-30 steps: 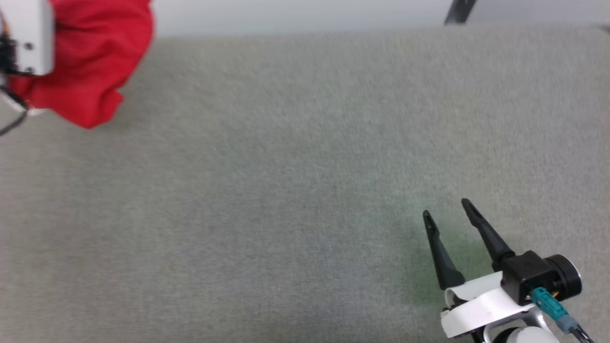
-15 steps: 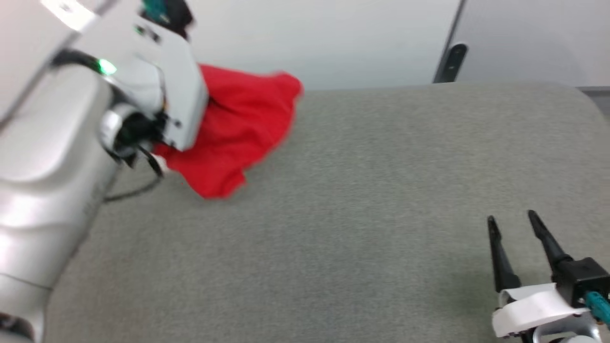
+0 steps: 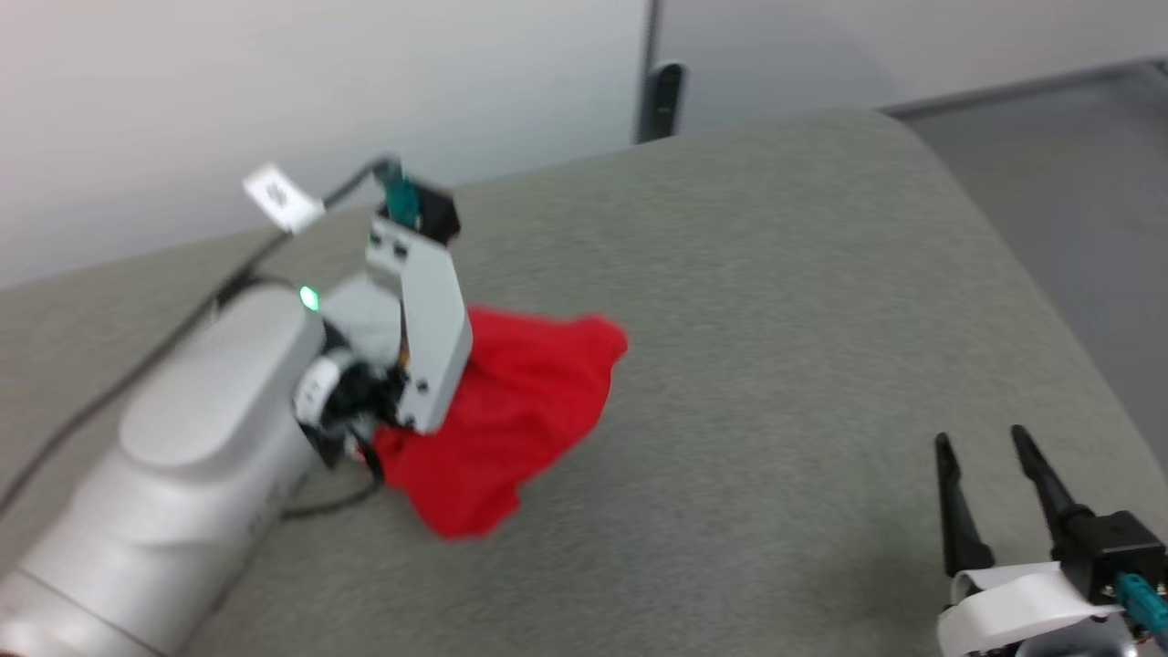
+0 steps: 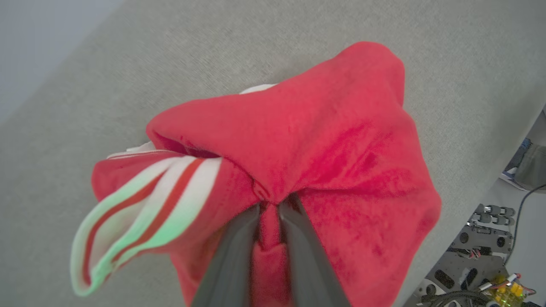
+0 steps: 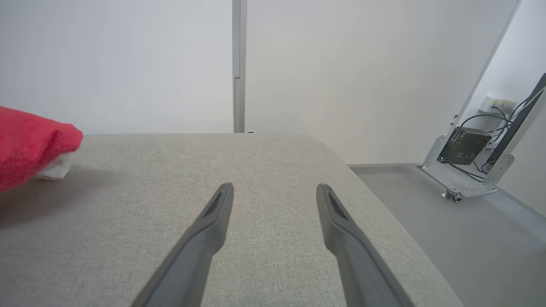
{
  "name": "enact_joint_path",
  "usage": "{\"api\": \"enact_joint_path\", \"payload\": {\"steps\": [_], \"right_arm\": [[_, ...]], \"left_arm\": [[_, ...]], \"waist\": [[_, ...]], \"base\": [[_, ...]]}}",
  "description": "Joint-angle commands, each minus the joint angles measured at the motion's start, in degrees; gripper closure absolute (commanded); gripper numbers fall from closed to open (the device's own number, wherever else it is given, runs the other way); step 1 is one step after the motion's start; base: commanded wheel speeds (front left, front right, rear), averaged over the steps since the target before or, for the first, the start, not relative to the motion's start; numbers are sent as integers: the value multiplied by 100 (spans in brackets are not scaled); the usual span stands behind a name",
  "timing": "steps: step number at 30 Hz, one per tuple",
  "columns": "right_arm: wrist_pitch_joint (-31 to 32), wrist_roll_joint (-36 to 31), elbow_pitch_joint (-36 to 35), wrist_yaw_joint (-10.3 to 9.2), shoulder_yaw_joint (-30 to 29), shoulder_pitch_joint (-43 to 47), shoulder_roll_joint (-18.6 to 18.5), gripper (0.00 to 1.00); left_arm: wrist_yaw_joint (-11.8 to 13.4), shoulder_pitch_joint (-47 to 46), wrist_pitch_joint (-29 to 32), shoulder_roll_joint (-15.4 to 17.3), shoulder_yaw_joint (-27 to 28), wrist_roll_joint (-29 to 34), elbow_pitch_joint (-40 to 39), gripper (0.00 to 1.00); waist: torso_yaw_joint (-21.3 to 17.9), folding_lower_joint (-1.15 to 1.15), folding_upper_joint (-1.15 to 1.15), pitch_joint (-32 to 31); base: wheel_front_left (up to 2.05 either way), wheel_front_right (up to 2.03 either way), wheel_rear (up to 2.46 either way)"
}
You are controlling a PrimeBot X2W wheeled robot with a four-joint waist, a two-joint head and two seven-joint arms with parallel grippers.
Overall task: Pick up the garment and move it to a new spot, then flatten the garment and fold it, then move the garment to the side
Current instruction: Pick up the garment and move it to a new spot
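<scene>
The garment point(image 3: 520, 411) is a bunched bright red shirt, held above the grey padded surface point(image 3: 776, 319) at centre left of the head view. In the left wrist view the garment point(image 4: 324, 140) fills the middle, with a white red-striped band point(image 4: 140, 204) hanging at lower left. My left gripper point(image 4: 269, 209) is shut on a fold of the red fabric. The left arm's wrist point(image 3: 420, 319) covers that grip in the head view. My right gripper point(image 3: 984, 442) stands open at the lower right, empty. In the right wrist view the right gripper point(image 5: 275, 189) hovers over bare fabric, the garment point(image 5: 30, 145) far left.
The grey padded surface ends in a rounded right edge point(image 3: 1049, 301) with grey floor point(image 3: 1077, 155) beyond it. A pale wall point(image 3: 274, 82) runs along the far side. A black box with cables on a metal bracket point(image 5: 465, 147) stands on the floor to the right.
The head camera has swung, so the whole picture has shifted. The garment hung lifted in the left gripper before and now sits lower, still hanging above the surface. The right gripper stayed open.
</scene>
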Motion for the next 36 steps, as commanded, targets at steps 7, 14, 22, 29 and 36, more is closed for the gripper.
{"api": "enact_joint_path", "payload": {"steps": [7, 14, 22, 29, 36], "right_arm": [[-113, 155, 231, -6, 343, -218, 68, 0], [-143, 194, 461, -6, 488, -373, 83, 0], [13, 146, 494, -6, 392, -197, 36, 0], [-20, 182, 277, -6, 304, -54, -39, 0], [-117, 128, 126, -6, 240, 144, -17, 0]], "left_arm": [[252, 687, -160, -241, -145, -99, 819, 69], [153, 504, 37, -586, -308, -110, 1607, 0], [-137, -165, 264, -694, -304, -134, 1476, 0], [-368, -320, -476, -382, -97, -155, 498, 0], [-440, 354, -2076, 153, 78, -73, -713, 0]], "waist": [[-908, 0, 0, 344], [-725, 0, 0, 190], [-29, 0, 0, -238], [655, 0, 0, -511], [1343, 0, 0, -662]], "base": [[0, 0, 0], [0, 0, 0], [0, 0, 0], [0, 0, 0], [0, 0, 0]]}}
